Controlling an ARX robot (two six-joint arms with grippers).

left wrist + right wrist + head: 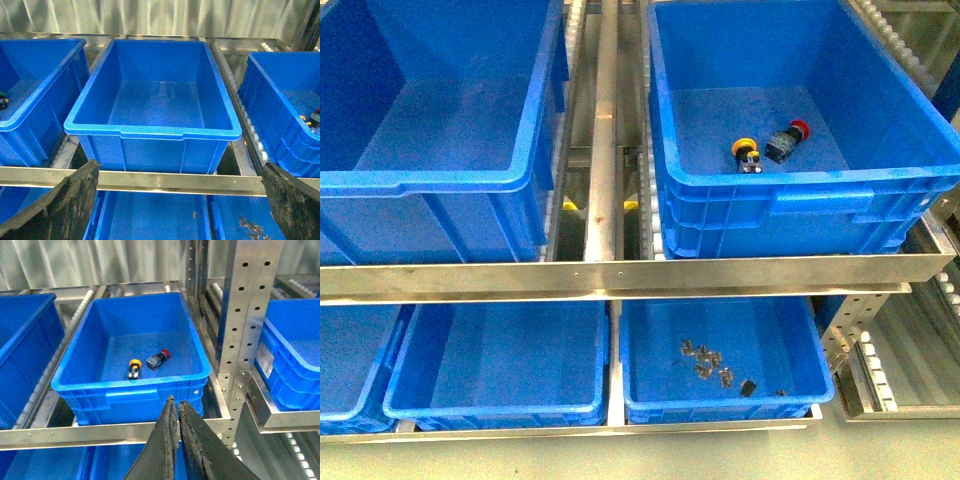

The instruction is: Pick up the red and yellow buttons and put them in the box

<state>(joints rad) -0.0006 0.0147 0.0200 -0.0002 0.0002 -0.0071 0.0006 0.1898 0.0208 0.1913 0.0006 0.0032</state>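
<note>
Big blue box [800,195] seen on top shelf, right side. Two buttons lie on its floor, near front wall: yellow button [746,153] and red button [787,139], just beside each other, not touching.

Right gripper [178,407] seen in front of box, outside it, jaws pressed nearly together, nothing held. Buttons well apart from jaws, past box's front wall.

Left gripper [180,172] seen facing other blue crate [155,131]; jaws spread wide, nothing held. Buttons off to its right, in next box.
</note>
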